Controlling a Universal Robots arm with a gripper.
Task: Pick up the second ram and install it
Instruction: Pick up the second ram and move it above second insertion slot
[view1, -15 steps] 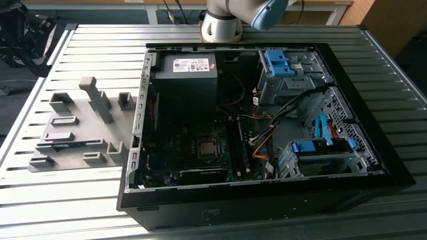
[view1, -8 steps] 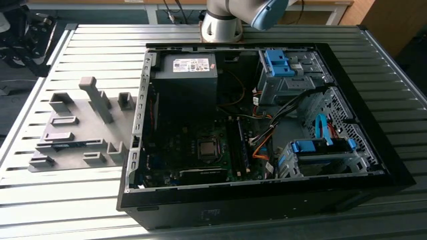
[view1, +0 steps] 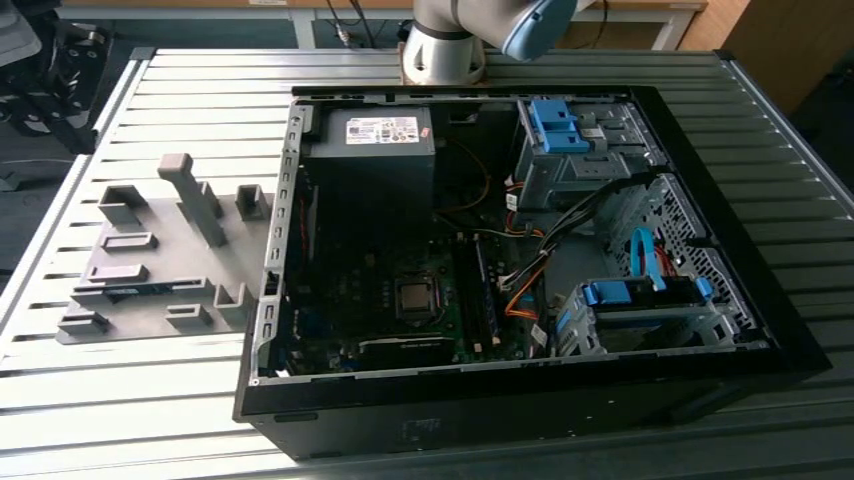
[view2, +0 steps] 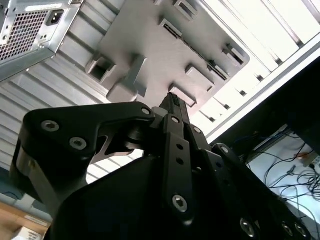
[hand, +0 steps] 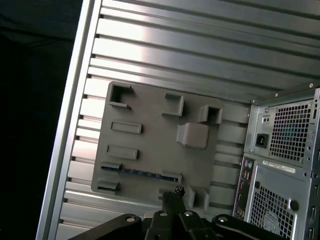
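The second ram (hand: 140, 173) is a thin blue-green stick standing on edge between two holders of the grey fixture plate (hand: 150, 135). In the exterior view the ram (view1: 134, 289) lies along the near part of that plate (view1: 160, 250), to the exterior view's left of the open computer case (view1: 507, 250). My gripper (hand: 176, 192) hangs well above the plate. Its black fingers (view2: 172, 102) are pressed together with nothing between them, and their tips point near the ram's end closest to the case.
The case's rear panel (hand: 285, 165) with its power socket borders the plate. Inside the case are a power supply (view1: 380, 135), blue drive-bay latches (view1: 641, 295) and orange cables (view1: 521, 290). A tall grey post (view1: 194, 195) rises from the plate. The slatted metal table (view1: 147, 400) ends beside the plate.
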